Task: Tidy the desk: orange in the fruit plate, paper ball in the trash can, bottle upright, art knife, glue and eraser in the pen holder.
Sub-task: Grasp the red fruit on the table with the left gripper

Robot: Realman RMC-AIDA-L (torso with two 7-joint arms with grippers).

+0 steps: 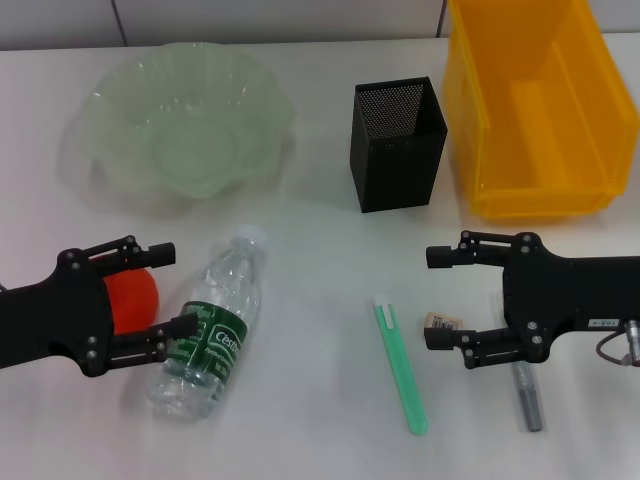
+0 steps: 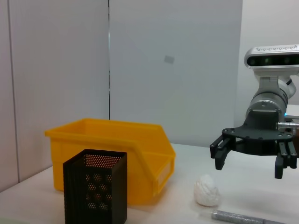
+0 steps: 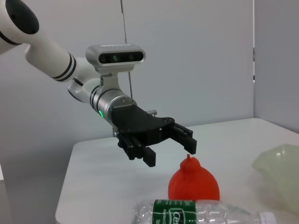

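Observation:
The orange sits on the table under my open left gripper. In the right wrist view the left gripper hovers just above the orange. The bottle lies on its side next to it. My right gripper is open and empty, beside the eraser. The green art knife and the grey glue stick lie nearby. The paper ball shows in the left wrist view below the right gripper; in the head view it is hidden.
The fruit plate stands at the back left, the pen holder at the back middle, and the trash can at the back right. A wall rises behind the table.

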